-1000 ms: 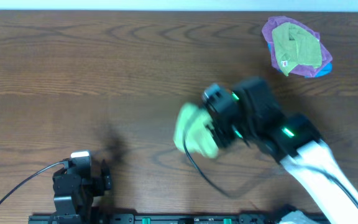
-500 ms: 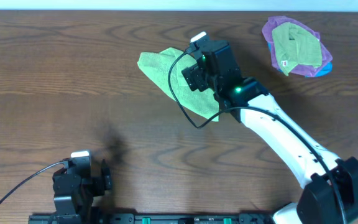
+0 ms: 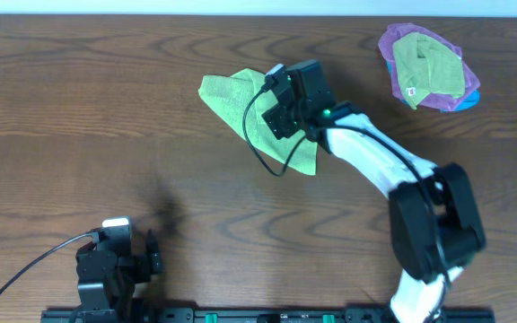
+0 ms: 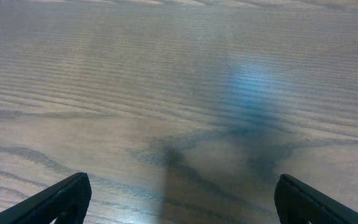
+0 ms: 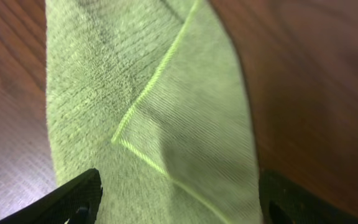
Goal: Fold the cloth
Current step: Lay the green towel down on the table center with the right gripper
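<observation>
The light green cloth lies spread on the wooden table, left of centre towards the back, with one corner folded over so that a bright hem line crosses it. My right gripper hovers over the cloth's right part. In the right wrist view it stands open, a dark finger on each side and only cloth lying below them, nothing pinched. My left gripper rests at the front left edge, far from the cloth. The left wrist view shows it open over bare wood.
A pile of other cloths, green on top of purple and blue, sits at the back right corner. A black cable loops from the right arm across the cloth's lower tip. Another cable trails by the left arm.
The right arm carried the bunched cloth from the table's middle towards the back left. Its jaws opened and the cloth now lies spread out. The left arm has not moved.
</observation>
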`<state>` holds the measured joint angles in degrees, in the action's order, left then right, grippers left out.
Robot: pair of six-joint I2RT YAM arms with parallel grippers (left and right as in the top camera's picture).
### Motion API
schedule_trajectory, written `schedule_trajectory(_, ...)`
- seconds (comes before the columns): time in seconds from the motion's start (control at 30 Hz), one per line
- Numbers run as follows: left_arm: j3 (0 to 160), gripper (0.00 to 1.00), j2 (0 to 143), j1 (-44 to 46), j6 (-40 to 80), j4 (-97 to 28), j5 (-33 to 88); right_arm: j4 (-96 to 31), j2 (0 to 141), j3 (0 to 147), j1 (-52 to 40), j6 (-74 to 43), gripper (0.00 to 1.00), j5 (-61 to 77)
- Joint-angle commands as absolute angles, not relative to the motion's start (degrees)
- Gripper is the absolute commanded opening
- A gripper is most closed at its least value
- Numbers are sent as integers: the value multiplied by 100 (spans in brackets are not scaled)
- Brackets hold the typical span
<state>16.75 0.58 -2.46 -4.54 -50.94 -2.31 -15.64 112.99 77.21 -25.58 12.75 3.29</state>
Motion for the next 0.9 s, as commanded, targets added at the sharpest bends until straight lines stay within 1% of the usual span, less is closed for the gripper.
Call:
schedule_trajectory(0.0,1612,95,21,-222,-578,-5415,-311,-1525,11710,8261,-2596,1400,80,478)
schedule_trajectory(0.23,1612,96,21,-222,-578,-5417,-311,-1754,12213,8941,-2609,1181,75,939)
schedule_trajectory(0.37,1612,96,21,-222,-578,-5417,-311,-1813,12221,8941,-2639,1116,66,1142)
schedule_trajectory(0.47,1612,95,21,-222,-578,-5417,-311,-1953,12296,8941,-2644,1111,64,1162)
schedule_trajectory(0.6,1612,95,21,-222,-578,-5417,-311,-2014,12451,8941,-2628,1074,58,1275)
schedule_trajectory(0.87,1612,95,21,-222,-578,-5417,-311,-2025,12658,8941,-2633,1033,57,1313)
